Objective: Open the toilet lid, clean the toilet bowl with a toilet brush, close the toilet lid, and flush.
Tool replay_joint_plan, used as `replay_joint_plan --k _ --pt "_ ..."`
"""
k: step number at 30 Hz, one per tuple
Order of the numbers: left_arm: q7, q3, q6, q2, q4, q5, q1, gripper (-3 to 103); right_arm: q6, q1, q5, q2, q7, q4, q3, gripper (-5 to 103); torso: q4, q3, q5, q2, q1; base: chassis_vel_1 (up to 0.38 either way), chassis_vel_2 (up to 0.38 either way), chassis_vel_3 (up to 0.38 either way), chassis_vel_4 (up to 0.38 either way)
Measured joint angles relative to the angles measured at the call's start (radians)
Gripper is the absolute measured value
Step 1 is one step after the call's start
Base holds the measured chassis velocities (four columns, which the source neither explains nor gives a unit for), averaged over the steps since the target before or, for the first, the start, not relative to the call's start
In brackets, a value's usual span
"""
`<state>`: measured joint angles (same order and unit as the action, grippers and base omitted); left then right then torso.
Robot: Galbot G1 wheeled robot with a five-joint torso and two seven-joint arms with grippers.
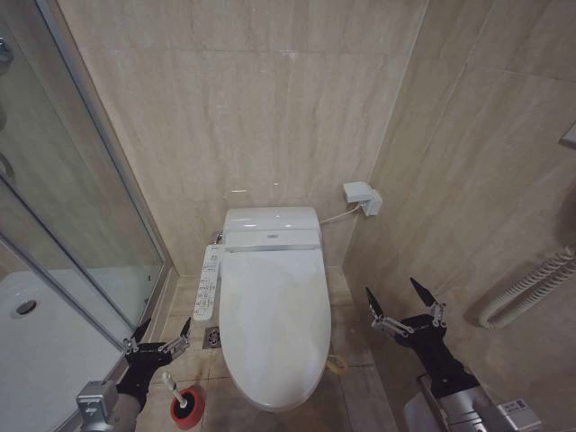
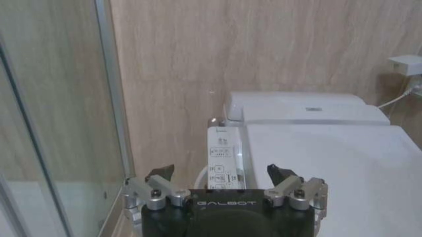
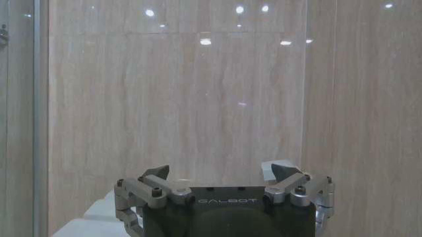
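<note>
The white toilet lid (image 1: pixel 273 319) lies shut over the toilet, hiding the toilet bowl; it also shows in the left wrist view (image 2: pixel 329 168). The toilet brush (image 1: pixel 174 391) stands with its white handle tilted in a red holder cup (image 1: pixel 186 409) on the floor left of the toilet's front. My left gripper (image 1: pixel 162 330) hangs open just above and left of the brush, empty; in its own view (image 2: pixel 222 173) it faces the side control panel (image 2: pixel 224 160). My right gripper (image 1: pixel 396 299) hovers open and empty to the right of the toilet (image 3: pixel 221 170).
A glass shower screen (image 1: pixel 63 207) and white shower tray (image 1: pixel 36 351) fill the left. The control panel (image 1: pixel 207 283) juts from the toilet's left side. A floor drain (image 1: pixel 213 337) lies beside it. A white wall socket (image 1: pixel 362 198) and a coiled hose (image 1: pixel 526 288) are on the right.
</note>
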<state>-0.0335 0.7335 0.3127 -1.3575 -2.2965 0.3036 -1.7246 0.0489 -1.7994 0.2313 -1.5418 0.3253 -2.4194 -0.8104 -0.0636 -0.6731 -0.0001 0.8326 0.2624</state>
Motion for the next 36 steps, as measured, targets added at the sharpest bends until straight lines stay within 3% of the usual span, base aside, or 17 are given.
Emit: replay_joint_plan --k 3,5,6,10,11,13,14,19,36 --pt "-0.001 0.003 -0.029 0.000 -0.001 0.000 -0.002 97 0.000 0.000 0.000 0.000 0.000 0.000 0.000 100 -0.0001 0.000 -0.0001 0.000 0.000 0.000 0.000 0.000 0.000" --pt "-0.001 0.011 -0.114 0.002 -0.014 -0.002 -0.015 97 0.000 0.000 0.000 0.000 0.000 0.000 0.000 100 0.0000 0.000 0.0000 0.000 0.000 0.000 0.000 0.000 0.000" --pt "-0.001 0.011 -0.114 0.002 -0.014 -0.002 -0.015 97 0.000 0.000 0.000 0.000 0.000 0.000 0.000 100 0.0000 0.000 0.0000 0.000 0.000 0.000 0.000 0.000 0.000" --pt "-0.002 0.024 -0.270 0.004 -0.038 -0.009 -0.038 94 0.000 0.000 0.000 0.000 0.000 0.000 0.000 100 0.0000 0.000 0.0000 0.000 0.000 0.000 0.000 0.000 0.000" --pt "-0.002 0.024 -0.270 0.004 -0.038 -0.009 -0.038 94 0.000 0.000 0.000 0.000 0.000 0.000 0.000 100 0.0000 0.000 0.0000 0.000 0.000 0.000 0.000 0.000 0.000" --pt "-0.002 0.030 -0.344 0.005 -0.049 -0.012 -0.049 94 0.000 0.000 0.000 0.000 0.000 0.000 0.000 100 0.0000 0.000 0.0001 0.000 0.000 0.000 0.000 0.000 0.000" --pt "0.007 0.032 -0.376 0.012 -0.038 0.012 -0.051 77 0.000 0.000 0.000 0.000 0.000 0.000 0.000 100 0.0000 0.000 0.0004 0.000 0.000 0.000 0.000 0.000 0.000" --pt "0.017 0.035 -0.404 0.020 0.004 0.049 -0.053 77 0.000 0.000 0.000 0.000 0.000 0.000 0.000 100 0.0001 0.000 0.0001 0.000 0.000 0.000 0.000 0.000 0.000" --pt "-0.001 0.027 -0.413 0.014 0.029 0.039 -0.048 76 0.000 0.000 0.000 0.000 0.000 0.000 0.000 100 0.0000 0.000 0.0000 0.000 0.000 -0.047 0.053 0.055 -0.052"
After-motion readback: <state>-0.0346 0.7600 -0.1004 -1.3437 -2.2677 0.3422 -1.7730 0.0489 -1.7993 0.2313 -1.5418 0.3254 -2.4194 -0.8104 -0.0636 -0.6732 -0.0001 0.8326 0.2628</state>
